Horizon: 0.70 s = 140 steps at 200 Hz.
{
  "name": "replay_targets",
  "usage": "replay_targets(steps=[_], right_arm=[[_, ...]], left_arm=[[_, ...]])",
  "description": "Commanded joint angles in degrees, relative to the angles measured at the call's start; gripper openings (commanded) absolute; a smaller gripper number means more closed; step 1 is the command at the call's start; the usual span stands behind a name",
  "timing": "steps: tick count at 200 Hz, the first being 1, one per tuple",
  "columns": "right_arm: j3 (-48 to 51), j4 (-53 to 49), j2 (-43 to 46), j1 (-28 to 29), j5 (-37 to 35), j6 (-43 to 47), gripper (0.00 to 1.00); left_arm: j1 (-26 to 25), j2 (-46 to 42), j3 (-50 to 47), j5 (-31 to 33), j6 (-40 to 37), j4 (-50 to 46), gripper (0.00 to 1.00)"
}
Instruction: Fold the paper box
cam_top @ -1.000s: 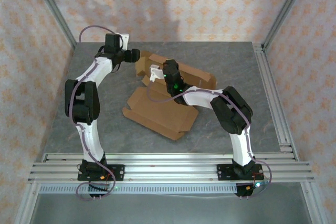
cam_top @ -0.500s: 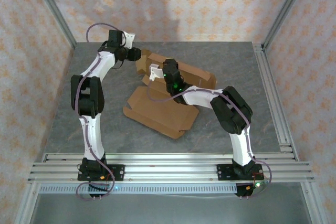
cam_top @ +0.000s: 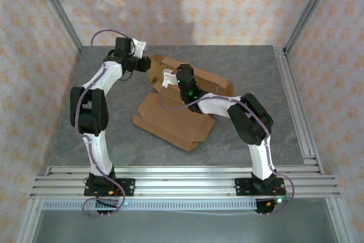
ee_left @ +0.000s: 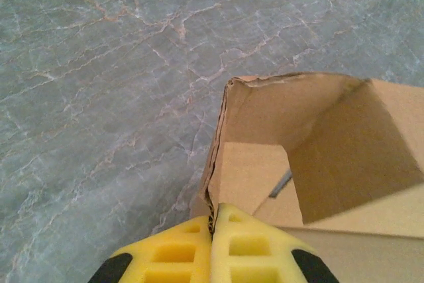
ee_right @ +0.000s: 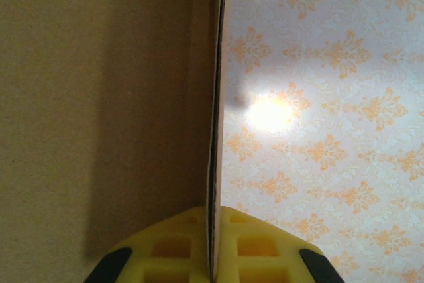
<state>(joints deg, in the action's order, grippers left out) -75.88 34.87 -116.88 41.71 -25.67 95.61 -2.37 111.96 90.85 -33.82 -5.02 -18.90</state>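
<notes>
The paper box [cam_top: 173, 119] is brown cardboard lying mid-table, with a flat panel toward the front and raised walls at the back [cam_top: 210, 82]. My left gripper [cam_top: 148, 63] is at the box's back left corner, shut on a raised side flap. In the left wrist view the yellow fingers [ee_left: 172, 256] pinch the flap's edge, my left gripper [ee_left: 213, 220] meeting on it, and the box's open inside [ee_left: 318, 137] lies beyond. My right gripper [cam_top: 182, 72] is shut on an upright wall. In the right wrist view that wall [ee_right: 99, 97] stands edge-on in my right gripper [ee_right: 213, 230].
Aluminium rails [cam_top: 182, 177] run along the near edge where both arm bases stand. Another rail [cam_top: 293, 101] lines the table's right side. Patterned walls [cam_top: 187, 4] close off the back and sides. Grey marble table [cam_top: 108, 123] lies bare left of the box.
My left gripper has closed on the box's left flap, and its arm shifted slightly. The right arm and its grip have not moved.
</notes>
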Motion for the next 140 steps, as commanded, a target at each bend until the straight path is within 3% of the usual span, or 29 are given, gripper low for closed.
replay_targets(steps=[1, 57, 140], right_arm=[[-1.75, 0.49, -1.08, -0.4, -1.83, 0.43, 0.0], [-2.36, 2.33, -1.73, -0.06, -1.84, 2.47, 0.0], [-2.74, 4.53, -3.07, -0.05, -0.83, 3.12, 0.0]], left_arm=[[-0.31, -5.15, -2.61, 0.99, 1.55, 0.1, 0.05], [-2.01, -12.36, -12.67, 3.85, 3.84, 6.01, 0.05], [-3.95, -13.77, -16.9, 5.08, 6.4, 6.8, 0.05]])
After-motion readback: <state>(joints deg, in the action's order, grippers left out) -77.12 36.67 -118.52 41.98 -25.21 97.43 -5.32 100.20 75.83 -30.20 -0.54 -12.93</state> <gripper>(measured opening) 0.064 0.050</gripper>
